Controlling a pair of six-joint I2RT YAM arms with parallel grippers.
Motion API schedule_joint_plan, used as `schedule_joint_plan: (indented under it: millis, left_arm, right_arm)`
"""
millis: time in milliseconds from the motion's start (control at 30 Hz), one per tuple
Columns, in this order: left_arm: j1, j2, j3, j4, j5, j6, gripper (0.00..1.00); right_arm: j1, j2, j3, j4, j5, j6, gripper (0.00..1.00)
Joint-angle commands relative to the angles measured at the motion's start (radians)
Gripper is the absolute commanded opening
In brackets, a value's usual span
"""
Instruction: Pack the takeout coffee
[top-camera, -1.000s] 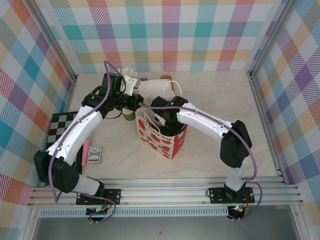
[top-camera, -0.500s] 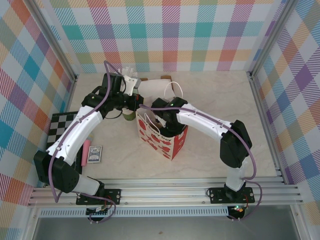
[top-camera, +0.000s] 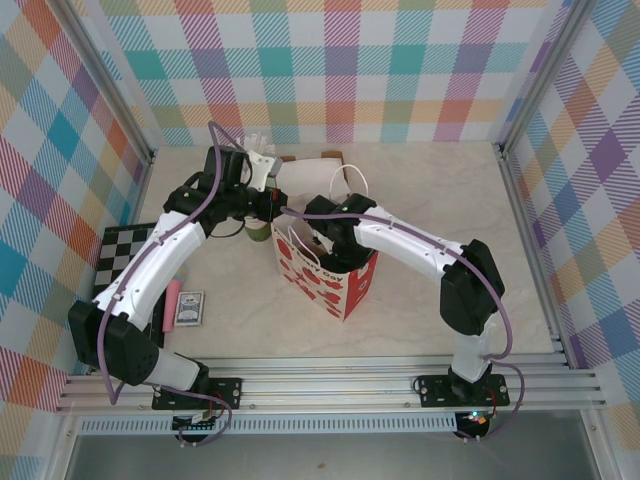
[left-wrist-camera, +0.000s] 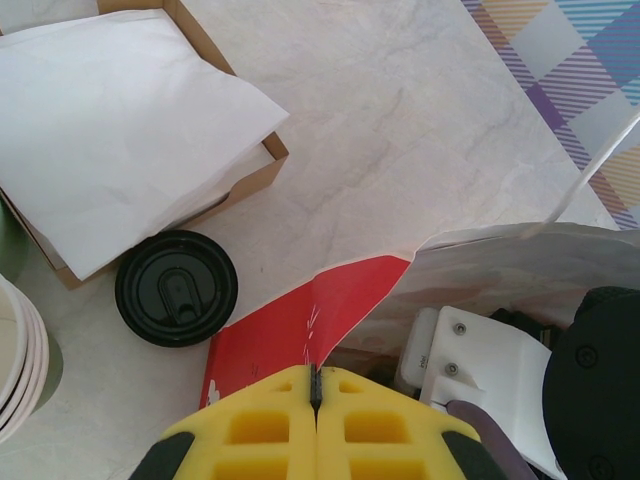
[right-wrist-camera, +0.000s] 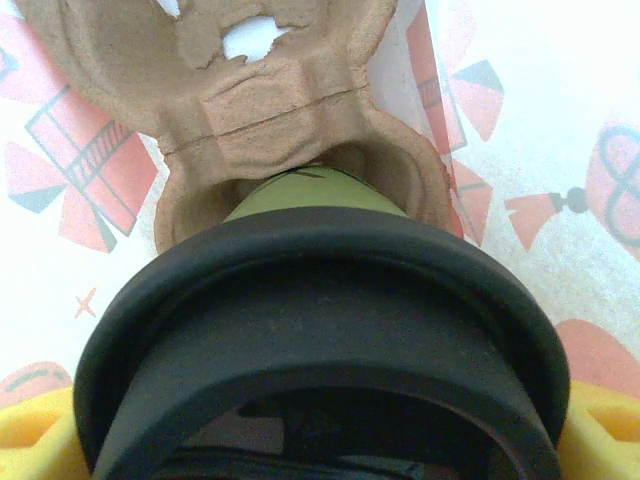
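From above, the paper bag (top-camera: 335, 275), white with red prints, stands mid-frame on the desk (top-camera: 450, 180). The left arm (top-camera: 165, 255) rises from the lower left to the bag's upper-left rim, where the left hand (top-camera: 272, 208) sits. The right arm (top-camera: 420, 245) curves in from the right and dips into the bag's open top.

On the left wrist view, the yellow fingers (left-wrist-camera: 260, 430) at bottom centre are pressed together, pinching the bag's red rim. Left of the bag, a loose-looking black lid (left-wrist-camera: 176, 288) lies beside a cardboard box (left-wrist-camera: 130, 120) of white paper.

On the right wrist view, the takeout coffee (right-wrist-camera: 320, 330) is in the lower half, inside the bag. The right hand (right-wrist-camera: 320, 450) clasps its lid between yellow pads (right-wrist-camera: 25, 435). Its green end meets a pocket of the pulp carrier (right-wrist-camera: 270, 110); I cannot tell if it is seated.
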Motion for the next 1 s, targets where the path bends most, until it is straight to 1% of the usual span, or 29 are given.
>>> schedule_joint_plan:
  millis: [0, 967]
  left_arm:
    - [0.014, 0.006, 0.036, -0.006, 0.014, 0.000, 0.00]
    - [0.014, 0.015, 0.040, -0.002, 0.021, -0.020, 0.00]
  right_arm:
    - [-0.008, 0.016, -0.025, -0.025, -0.014, 0.019, 0.57]
    - [-0.014, 0.019, -0.085, 0.039, -0.026, -0.004, 0.56]
